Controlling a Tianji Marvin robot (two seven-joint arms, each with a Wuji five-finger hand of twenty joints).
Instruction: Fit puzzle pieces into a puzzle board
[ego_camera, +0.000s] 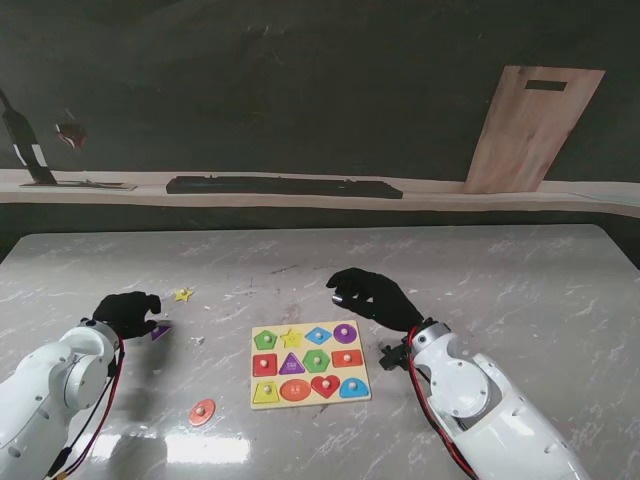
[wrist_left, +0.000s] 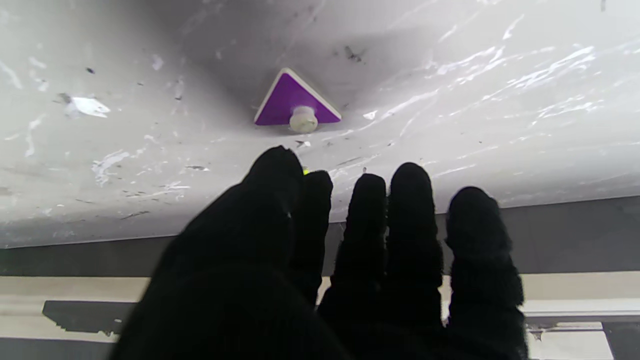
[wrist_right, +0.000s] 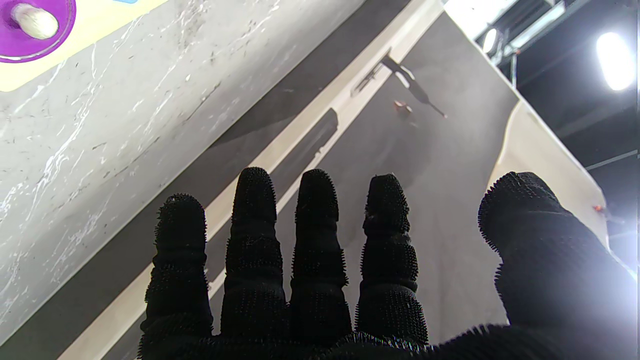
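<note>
Board (ego_camera: 310, 364) mid-table; triangle pc (ego_camera: 160, 331), star (ego_camera: 183, 295) to its left.

Grey marble-pattern tabletop (ego_camera: 480, 270), white veins, scuffed, glare patch at its near edge. Behind its far edge, dark wall (ego_camera: 300, 90) with a pale ledge (ego_camera: 440, 200). On the ledge: long black bar (ego_camera: 285, 186), wooden board (ego_camera: 528, 130) leaning on the wall. Bright ceiling lamp (wrist_right: 614, 60) in right wrist view.

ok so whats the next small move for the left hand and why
Probably lower the left hand and close the fingers on the knob of the purple triangle. The hand is open just short of it, the piece lies flat on the table, apart from the puzzle board.
</note>
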